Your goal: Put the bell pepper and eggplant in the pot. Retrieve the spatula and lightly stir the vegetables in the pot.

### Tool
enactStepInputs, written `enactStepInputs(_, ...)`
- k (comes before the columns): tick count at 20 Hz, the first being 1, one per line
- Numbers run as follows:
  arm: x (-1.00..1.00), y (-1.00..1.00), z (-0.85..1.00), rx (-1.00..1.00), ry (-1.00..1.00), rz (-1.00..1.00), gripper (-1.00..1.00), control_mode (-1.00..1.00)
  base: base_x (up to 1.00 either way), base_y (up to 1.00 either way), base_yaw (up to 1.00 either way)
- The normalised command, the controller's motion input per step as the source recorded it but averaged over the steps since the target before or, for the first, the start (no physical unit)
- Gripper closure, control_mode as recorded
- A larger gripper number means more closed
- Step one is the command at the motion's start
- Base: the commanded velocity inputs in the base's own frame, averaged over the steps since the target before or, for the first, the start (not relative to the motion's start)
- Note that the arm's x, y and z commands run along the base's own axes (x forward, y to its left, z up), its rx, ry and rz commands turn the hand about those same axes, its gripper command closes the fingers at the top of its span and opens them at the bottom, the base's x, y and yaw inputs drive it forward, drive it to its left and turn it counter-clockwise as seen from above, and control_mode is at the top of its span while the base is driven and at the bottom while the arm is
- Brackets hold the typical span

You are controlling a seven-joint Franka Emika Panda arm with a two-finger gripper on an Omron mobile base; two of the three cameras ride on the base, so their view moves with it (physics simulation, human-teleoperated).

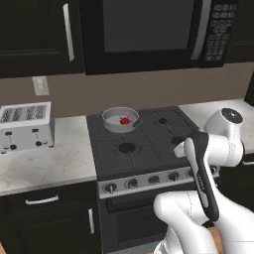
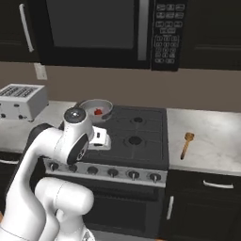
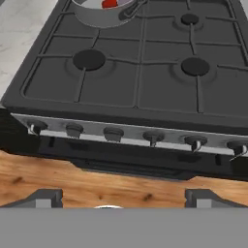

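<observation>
The silver pot stands on the stove's back left burner, with the small red bell pepper inside it. The hand view has the pot and the pepper at its top edge. On the right counter lies the orange-brown spatula, blade pointing away from me. The eggplant is out of view. My gripper is open, its fingertips wide apart with nothing between them. It hangs near the stove's front edge, well short of the pot.
The black stove has a row of knobs along its front. A toaster stands on the left counter. A microwave hangs above the stove. Wooden floor shows below the oven door.
</observation>
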Motion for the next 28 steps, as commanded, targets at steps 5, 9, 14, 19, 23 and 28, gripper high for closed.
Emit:
enactStepInputs(5,0.00,0.00,0.00,0.00,0.00,0.00,-1.00,1.00,0.15,-1.00,0.00)
enactStepInputs(9,0.00,0.00,0.00,0.00,0.00,0.00,-1.00,1.00,0.53,-0.59,-0.04)
enactStepInputs(14,0.00,0.00,0.00,0.00,0.00,0.00,-1.00,1.00,0.61,-0.26,-0.14)
enactStepInputs(19,0.00,0.00,0.00,0.00,0.00,0.00,-1.00,1.00,0.45,-0.08,-0.21)
enactStepInputs(23,0.00,0.00,0.00,0.00,0.00,0.00,-1.00,1.00,0.00,0.00,-0.02)
enactStepInputs(28,0.00,0.00,0.00,0.00,0.00,0.00,-1.00,1.00,0.00,0.00,0.00)
